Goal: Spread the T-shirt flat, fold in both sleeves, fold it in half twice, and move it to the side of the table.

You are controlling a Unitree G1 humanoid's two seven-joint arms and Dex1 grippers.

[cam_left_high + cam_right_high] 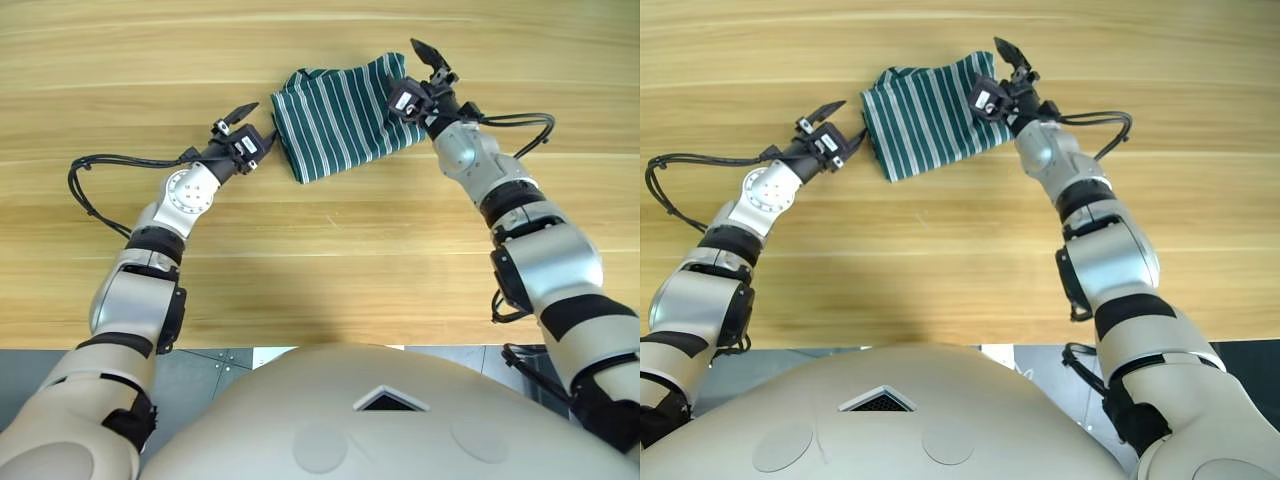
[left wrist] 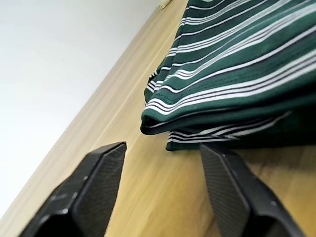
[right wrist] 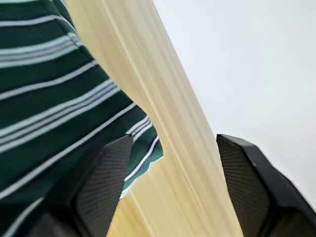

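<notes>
Where the wooden table (image 1: 320, 270) ends, white wall (image 2: 49, 59), folded striped T-shirt (image 1: 335, 118)

A light wooden bench (image 1: 320, 250) with long plank grain (pale, matte) carries a folded dark-green T-shirt with white stripes (image 1: 340, 115), lying flat in stacked layers toward the far side. A black cable loop (image 1: 82, 185) seems to rest on the wood at the left.

The table (image 1: 320, 260) was pale wood, its grain running in long bands from side to side. Below its near edge lay a dark grey tiled floor (image 1: 205, 362) with a paler patch. A plain white wall (image 2: 59, 59) stood beyond the table's far edge.
</notes>
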